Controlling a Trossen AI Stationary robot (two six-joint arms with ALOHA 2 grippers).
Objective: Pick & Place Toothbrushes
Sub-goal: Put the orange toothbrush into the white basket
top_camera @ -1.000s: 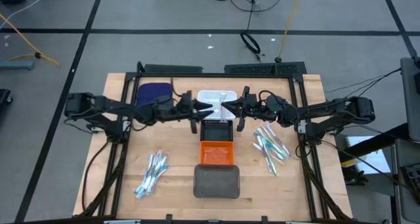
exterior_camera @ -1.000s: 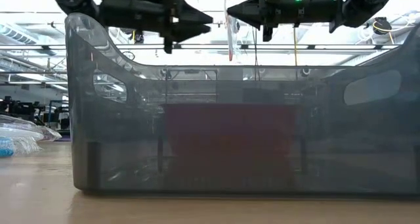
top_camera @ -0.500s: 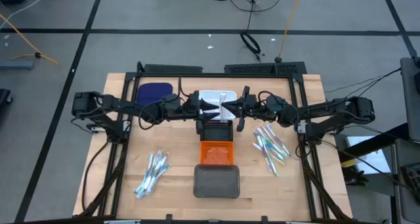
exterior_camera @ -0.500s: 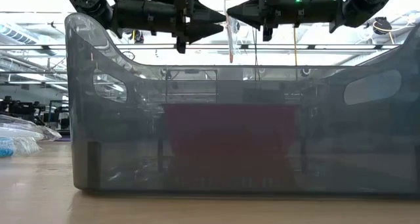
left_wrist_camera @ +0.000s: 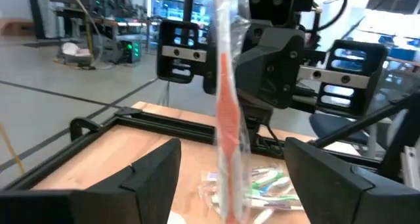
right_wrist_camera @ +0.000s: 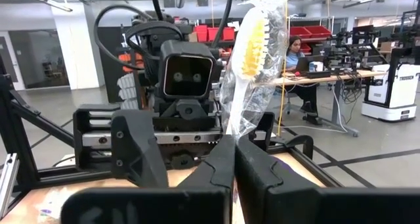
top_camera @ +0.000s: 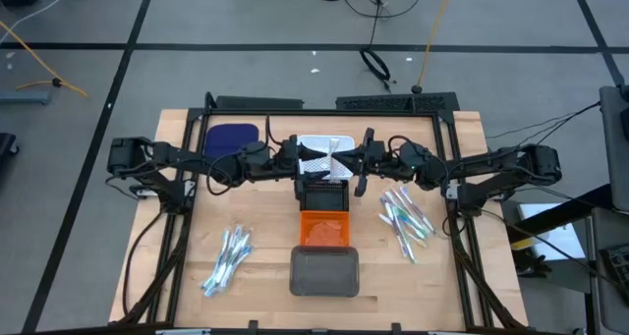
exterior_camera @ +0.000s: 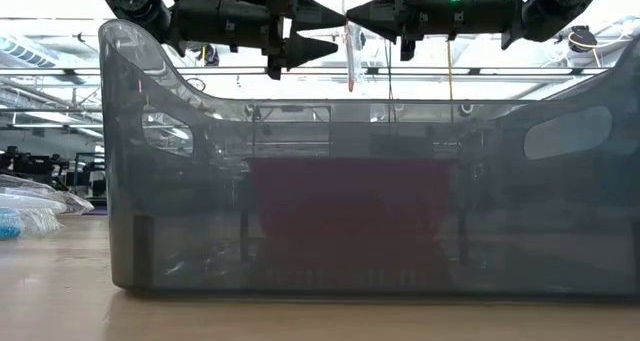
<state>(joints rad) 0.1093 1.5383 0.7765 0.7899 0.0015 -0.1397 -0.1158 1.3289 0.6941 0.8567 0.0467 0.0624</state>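
Observation:
One toothbrush (left_wrist_camera: pixel 227 119) with an orange-red handle, sealed in a clear wrapper, stands upright in the air above the white tray (top_camera: pixel 324 144). My right gripper (right_wrist_camera: pixel 234 148) is shut on it. Its yellowish head (right_wrist_camera: pixel 253 40) sticks up above the fingers. My left gripper (left_wrist_camera: pixel 233 161) is open, facing the right one. Its fingers stand on either side of the hanging handle without touching it; the low view shows the same for the left gripper (exterior_camera: pixel 340 33). Two piles of wrapped toothbrushes lie flat on the table, one on the left (top_camera: pixel 228 259) and one on the right (top_camera: pixel 406 220). My right gripper pinches the wrapped toothbrush between its two fingers just below the head (right_wrist_camera: pixel 240 127). It comes in level from the table's right side, with the fingers across the brush. The brush is lifted clear and upright, and its handle (exterior_camera: pixel 352 61) hangs below the fingers.
Below the grippers a row of trays runs toward the near edge: white, black (top_camera: pixel 324 193), orange (top_camera: pixel 325 229), grey (top_camera: pixel 324 272). A dark blue rounded pad (top_camera: pixel 231 139) lies at the far left. The grey tray's wall (exterior_camera: pixel 350 211) fills the low view.
My left gripper has moved toward the table's right, up to the toothbrush held by the right gripper, and its fingers now stand on either side of the handle. The right gripper and the brush have kept still.

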